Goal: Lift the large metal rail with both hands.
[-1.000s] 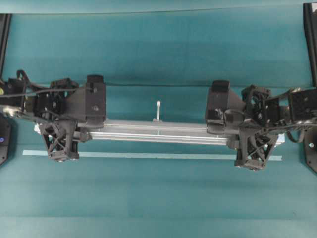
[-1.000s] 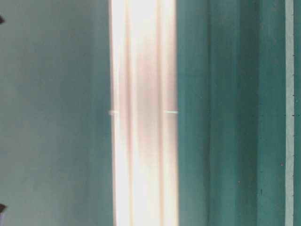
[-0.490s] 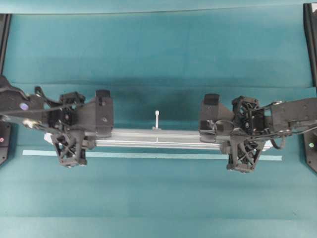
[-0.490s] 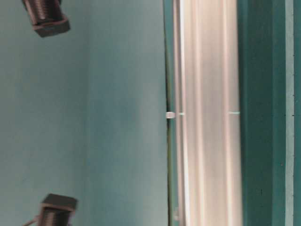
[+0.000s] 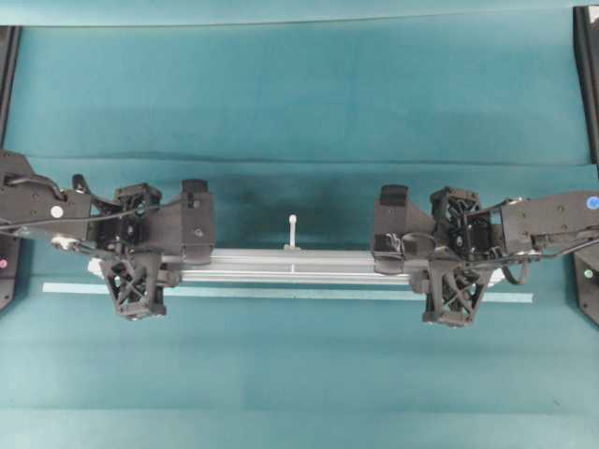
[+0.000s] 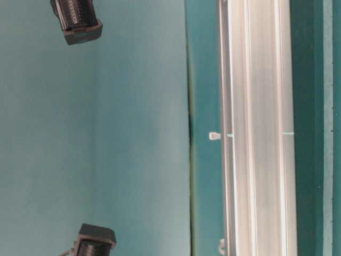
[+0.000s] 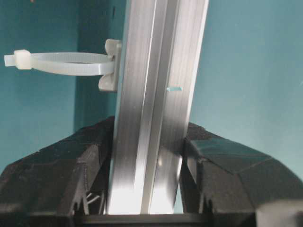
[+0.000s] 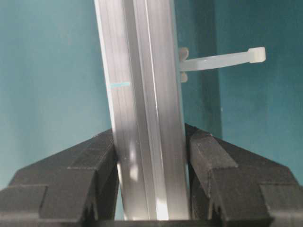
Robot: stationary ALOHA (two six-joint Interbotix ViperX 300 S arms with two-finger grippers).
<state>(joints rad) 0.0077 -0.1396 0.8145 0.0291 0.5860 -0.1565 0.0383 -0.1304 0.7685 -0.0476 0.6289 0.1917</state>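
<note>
The large metal rail (image 5: pixel 295 263) is a long silver grooved bar lying left to right across the teal table, with a pale peg (image 5: pixel 292 229) standing off its far edge. My left gripper (image 5: pixel 154 265) is shut on the rail near its left end, and my right gripper (image 5: pixel 426 265) is shut on it near its right end. The left wrist view shows the rail (image 7: pixel 156 94) running between the black fingers (image 7: pixel 90 161) of that gripper (image 7: pixel 149 137). In the right wrist view the rail (image 8: pixel 142 71) is clamped the same way by the right gripper (image 8: pixel 150 137). I cannot tell whether the rail (image 6: pixel 258 133) touches the table.
A thin pale strip (image 5: pixel 281 293) lies on the cloth just in front of the rail, parallel to it. Black arm bases sit at the left edge (image 5: pixel 5 271) and the right edge (image 5: pixel 585 290). Two black housings (image 6: pixel 77 21) (image 6: pixel 96 242) show in the table-level view.
The rail, held at both ends, has come down toward the table and closer to the strip. Both grippers have come down with it and kept their grip.
</note>
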